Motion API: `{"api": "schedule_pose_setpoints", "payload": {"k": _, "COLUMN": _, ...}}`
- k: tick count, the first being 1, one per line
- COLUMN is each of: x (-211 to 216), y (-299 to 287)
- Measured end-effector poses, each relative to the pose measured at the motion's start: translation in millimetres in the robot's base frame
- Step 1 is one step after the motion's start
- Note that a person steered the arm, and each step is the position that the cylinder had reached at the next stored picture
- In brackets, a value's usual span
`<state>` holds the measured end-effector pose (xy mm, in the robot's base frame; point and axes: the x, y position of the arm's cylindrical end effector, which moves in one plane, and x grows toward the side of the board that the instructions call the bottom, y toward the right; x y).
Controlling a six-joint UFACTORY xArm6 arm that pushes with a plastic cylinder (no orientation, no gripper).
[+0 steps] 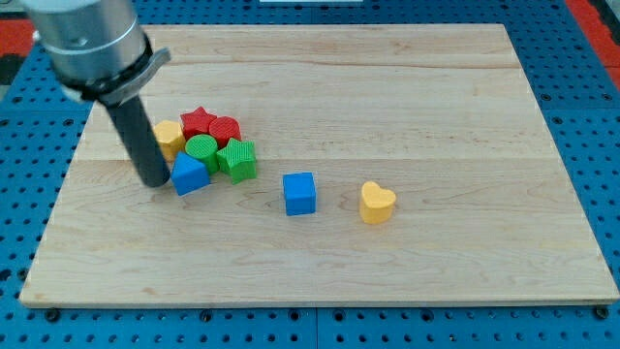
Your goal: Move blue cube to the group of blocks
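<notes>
The blue cube (pixel 299 193) lies alone near the board's middle, right of the group. The group sits at the view's left: a red star (pixel 199 122), a red block (pixel 226 129), a yellow block (pixel 169 137), a green round block (pixel 201 150), a green block (pixel 237 159) and a blue wedge-like block (pixel 189 174). My tip (pixel 155 181) rests on the board just left of the blue wedge-like block, touching or nearly touching it, far left of the blue cube.
A yellow heart (pixel 377 203) lies right of the blue cube. The wooden board (pixel 387 87) sits on a blue perforated table; its edges run close to the view's left and bottom.
</notes>
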<state>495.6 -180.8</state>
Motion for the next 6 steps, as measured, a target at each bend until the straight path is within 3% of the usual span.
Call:
{"api": "schedule_pose_setpoints", "payload": {"k": 1, "x": 97, "y": 79}}
{"api": "schedule_pose_setpoints", "payload": {"k": 2, "x": 121, "y": 218}}
{"api": "schedule_pose_setpoints", "payload": {"k": 3, "x": 84, "y": 288}}
{"api": "schedule_pose_setpoints", "payload": {"k": 4, "x": 34, "y": 276}}
{"api": "schedule_pose_setpoints", "payload": {"k": 6, "x": 18, "y": 141}}
